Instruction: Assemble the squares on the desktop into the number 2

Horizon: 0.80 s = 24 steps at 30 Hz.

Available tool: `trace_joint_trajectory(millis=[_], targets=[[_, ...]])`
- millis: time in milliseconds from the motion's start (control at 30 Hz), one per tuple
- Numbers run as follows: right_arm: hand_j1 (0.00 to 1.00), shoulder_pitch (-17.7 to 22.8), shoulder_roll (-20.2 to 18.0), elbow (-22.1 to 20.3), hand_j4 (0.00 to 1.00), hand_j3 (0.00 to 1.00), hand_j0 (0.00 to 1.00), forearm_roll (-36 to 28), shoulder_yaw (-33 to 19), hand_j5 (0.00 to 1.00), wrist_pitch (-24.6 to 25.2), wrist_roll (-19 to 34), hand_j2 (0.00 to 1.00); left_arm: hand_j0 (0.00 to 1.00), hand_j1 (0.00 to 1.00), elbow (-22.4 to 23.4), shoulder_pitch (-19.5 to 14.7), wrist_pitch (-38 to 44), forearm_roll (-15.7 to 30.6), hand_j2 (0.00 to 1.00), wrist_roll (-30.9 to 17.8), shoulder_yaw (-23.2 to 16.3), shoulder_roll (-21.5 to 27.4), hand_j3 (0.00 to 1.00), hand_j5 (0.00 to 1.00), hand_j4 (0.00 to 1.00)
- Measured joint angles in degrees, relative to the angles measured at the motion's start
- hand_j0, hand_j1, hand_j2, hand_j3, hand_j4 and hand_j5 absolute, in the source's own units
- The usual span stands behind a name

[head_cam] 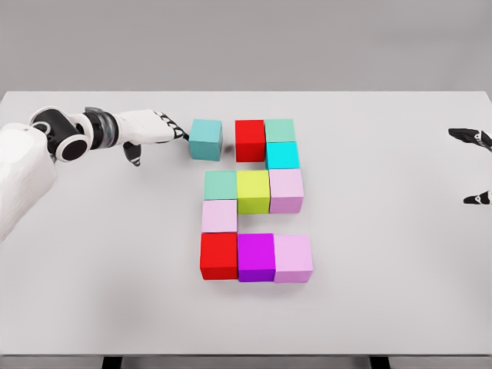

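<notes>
Left hand (154,127) fingertips touching teal cube (206,139) on its left side, fingers extended, nothing gripped. Cube sits apart from red cube (250,140). Right hand (475,165) at edge, spread, empty.

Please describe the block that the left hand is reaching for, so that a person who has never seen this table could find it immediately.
On the white table, find the cluster of coloured blocks shaped like a 2. Its top row holds three blocks; take the leftmost, the teal block, beside the left hand. Unlike the others, it stands apart, with a gap before the red block.
</notes>
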Motion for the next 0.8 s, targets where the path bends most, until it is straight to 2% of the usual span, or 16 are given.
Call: trace_joint_trajectory(millis=[800], targets=[[1.00,0.4,0.0,-0.4,1.00,1.00,1.00,0.1,0.0,1.00,0.0,0.0,1.00,1.00,1.00,0.0,-0.2,0.1,-0.2,1.00,0.0,-0.2,0.0,1.00,1.00,1.00]])
